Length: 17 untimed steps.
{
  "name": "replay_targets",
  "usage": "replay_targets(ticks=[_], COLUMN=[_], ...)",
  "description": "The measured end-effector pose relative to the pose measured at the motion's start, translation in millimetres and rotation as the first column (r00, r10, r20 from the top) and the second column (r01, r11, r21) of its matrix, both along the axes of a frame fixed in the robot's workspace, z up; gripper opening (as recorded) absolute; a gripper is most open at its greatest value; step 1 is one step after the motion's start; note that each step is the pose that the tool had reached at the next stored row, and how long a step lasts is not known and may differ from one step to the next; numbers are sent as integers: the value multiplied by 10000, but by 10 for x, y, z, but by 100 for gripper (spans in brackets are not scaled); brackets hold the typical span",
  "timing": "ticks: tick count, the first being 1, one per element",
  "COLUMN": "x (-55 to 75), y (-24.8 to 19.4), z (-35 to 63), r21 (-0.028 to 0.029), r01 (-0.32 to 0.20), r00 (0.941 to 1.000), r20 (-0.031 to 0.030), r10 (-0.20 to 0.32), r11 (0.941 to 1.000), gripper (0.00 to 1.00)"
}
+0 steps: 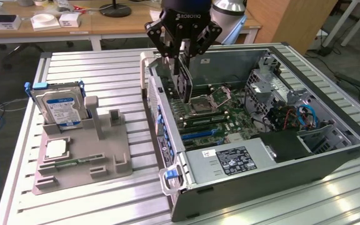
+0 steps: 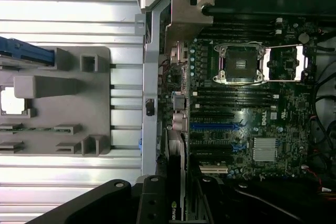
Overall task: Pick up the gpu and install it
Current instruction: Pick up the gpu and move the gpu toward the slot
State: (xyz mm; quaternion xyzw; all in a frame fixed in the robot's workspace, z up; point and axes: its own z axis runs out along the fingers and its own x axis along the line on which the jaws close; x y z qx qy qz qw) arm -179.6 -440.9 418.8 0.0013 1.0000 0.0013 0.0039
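gripper (image 1: 183, 63) jaws closed on gpu (image 1: 185, 86) top edge, above far end of case (image 1: 261, 192); likely light, stiff, fragile; grip edges only

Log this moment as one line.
pincer: shut on gpu | gpu: upright over motherboard | case: open | hard drive: in holder

A lab workshop: slatted metal bench (image 1: 105, 65), open computer case (image 1: 280, 180), cluttered wooden desks (image 1: 99, 24) behind.
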Motion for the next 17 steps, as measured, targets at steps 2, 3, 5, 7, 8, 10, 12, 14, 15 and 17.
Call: replay_targets(ticks=[2,3,5,7,8,10,12,14,15,17], x=[23,37,64,88,100,123,148,172,183,206], y=[0,0,0,0,0,0,0,0,0,0], z=[0,0,0,0,0,0,0,0,0,0], r21=[0,0,0,-1,0,0,0,0,-1,-1], r01=[1,0,0,0,0,0,0,-1,0,0], r00=[10000,10000,10000,10000,10000,10000,10000,10000,10000,10000], r20=[1,0,0,0,0,0,0,0,0,0], r10=[-1,0,0,0,0,0,0,1,0,0], r11=[10000,10000,10000,10000,10000,10000,10000,10000,10000,10000], gripper=[26,26,26,26,26,26,26,26,26,26])
